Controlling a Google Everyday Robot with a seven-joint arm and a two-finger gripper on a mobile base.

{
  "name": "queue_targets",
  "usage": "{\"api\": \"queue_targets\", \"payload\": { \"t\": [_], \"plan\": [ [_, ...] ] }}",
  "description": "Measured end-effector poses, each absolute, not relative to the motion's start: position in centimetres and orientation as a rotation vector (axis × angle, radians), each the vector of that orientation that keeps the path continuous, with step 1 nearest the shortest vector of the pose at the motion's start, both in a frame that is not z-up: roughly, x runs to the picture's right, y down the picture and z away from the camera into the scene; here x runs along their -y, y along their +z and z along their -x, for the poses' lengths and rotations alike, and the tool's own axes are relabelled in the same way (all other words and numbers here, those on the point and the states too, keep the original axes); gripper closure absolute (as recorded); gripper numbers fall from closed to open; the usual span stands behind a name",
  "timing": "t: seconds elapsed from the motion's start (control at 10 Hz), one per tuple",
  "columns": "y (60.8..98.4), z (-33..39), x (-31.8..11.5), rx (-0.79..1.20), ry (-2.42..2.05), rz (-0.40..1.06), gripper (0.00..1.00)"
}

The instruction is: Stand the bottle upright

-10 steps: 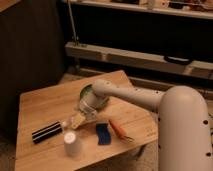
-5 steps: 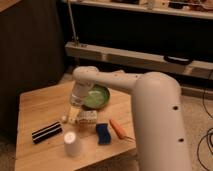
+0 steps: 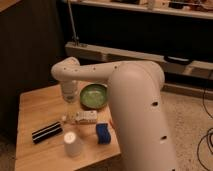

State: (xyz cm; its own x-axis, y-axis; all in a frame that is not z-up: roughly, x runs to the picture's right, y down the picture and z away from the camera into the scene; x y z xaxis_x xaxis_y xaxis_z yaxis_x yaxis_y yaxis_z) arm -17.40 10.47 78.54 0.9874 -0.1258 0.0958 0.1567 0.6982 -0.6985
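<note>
- A wooden table [image 3: 35, 107] fills the lower left of the frame; its near edge runs off the bottom of the picture.
- On its left part, near the front, lies a black block with white stripes [image 3: 47, 132], set at a slant.
- Just right of the block, closest to the bottom edge, stands a white paper cup [image 3: 73, 144], upright; its rim is blurred and hard to separate from its wall.
- Above the cup, about the middle of the table, lies the bottle [image 3: 81, 118]: small, slender, pale and somewhat see-through, on its side, running left to right. It carries a white label with small dark marks that cannot be read, and a small white cap end points left.
- Right above the bottle hangs the gripper [image 3: 70, 96], pointing down from the arm's wrist. Its fingers stand spread and hold nothing; their tips are hard to tell apart from the bottle below, so whether they touch it cannot be told.
- Right of the gripper sits a green bowl [image 3: 93, 95], partly overlapped by the arm.
- Below the bowl, right of the bottle, lies a blue sponge-like object [image 3: 103, 133], near the table's front edge.
- The white robot arm [image 3: 137, 110] fills the centre and right, hiding the table's right side.
- A dark shelf unit [image 3: 150, 30] spans the upper background.
</note>
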Motion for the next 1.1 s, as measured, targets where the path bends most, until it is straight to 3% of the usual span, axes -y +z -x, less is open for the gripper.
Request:
{"api": "queue_targets", "payload": {
  "t": [0.5, 1.1],
  "plan": [
    [78.4, 17.4, -12.3, -0.037, -0.258, 0.658, 0.2],
    [81.2, 16.2, -14.0, -0.006, -0.284, 0.672, 0.2]
  ]
}}
